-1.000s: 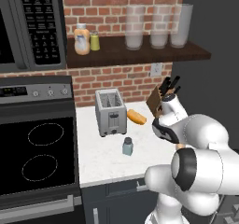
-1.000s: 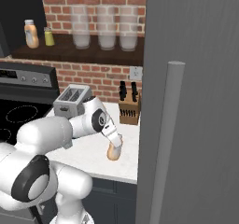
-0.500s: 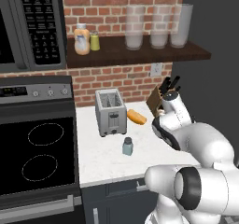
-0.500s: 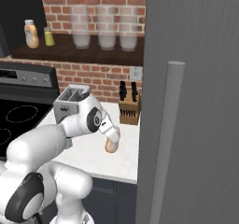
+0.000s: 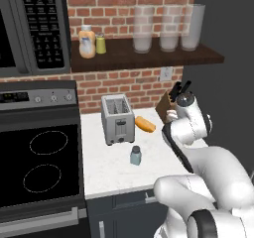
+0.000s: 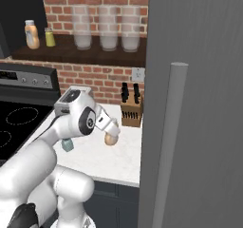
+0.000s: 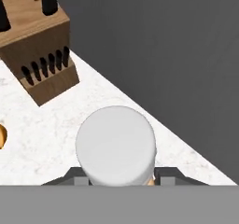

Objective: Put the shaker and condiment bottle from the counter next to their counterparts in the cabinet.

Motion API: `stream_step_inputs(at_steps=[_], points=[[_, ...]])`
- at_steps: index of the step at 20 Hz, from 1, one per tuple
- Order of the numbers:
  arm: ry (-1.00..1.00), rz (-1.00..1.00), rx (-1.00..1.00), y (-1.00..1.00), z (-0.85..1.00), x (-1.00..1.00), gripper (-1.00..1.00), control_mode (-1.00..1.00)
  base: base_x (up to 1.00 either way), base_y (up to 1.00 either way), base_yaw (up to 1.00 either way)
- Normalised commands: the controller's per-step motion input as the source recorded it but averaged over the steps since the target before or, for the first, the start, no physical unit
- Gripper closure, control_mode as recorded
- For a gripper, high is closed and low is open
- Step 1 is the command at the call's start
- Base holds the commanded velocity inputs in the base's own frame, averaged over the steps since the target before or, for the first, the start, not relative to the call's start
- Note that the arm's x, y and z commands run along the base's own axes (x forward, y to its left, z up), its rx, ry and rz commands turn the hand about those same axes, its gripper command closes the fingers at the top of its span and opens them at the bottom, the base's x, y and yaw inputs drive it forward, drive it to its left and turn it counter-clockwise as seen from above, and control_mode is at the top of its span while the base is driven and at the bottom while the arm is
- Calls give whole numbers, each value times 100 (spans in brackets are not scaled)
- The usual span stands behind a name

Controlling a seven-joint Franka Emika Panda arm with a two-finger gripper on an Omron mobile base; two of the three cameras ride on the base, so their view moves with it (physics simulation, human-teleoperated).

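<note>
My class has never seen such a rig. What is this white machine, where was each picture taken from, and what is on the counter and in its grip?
It is a robot arm on a driving base in a simulated kitchen. Two cameras ride on the base, behind the arm's left and right. The third looks along the gripper. On the counter stand a toaster, a knife block and the shaker. The gripper is closed on the condiment bottle, seen from above as a white cap.
</note>
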Motion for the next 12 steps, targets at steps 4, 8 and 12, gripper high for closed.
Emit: stream_step_inputs(at_steps=[4, 8, 12], points=[[-15, 15, -1, 4, 59, -19, 100, -100, 0, 0, 0], [-8, 15, 0, 0, 55, -12, 100, -100, 0, 0, 0], [-10, 15, -1, 0, 44, -17, 100, -100, 0, 0, 0]])
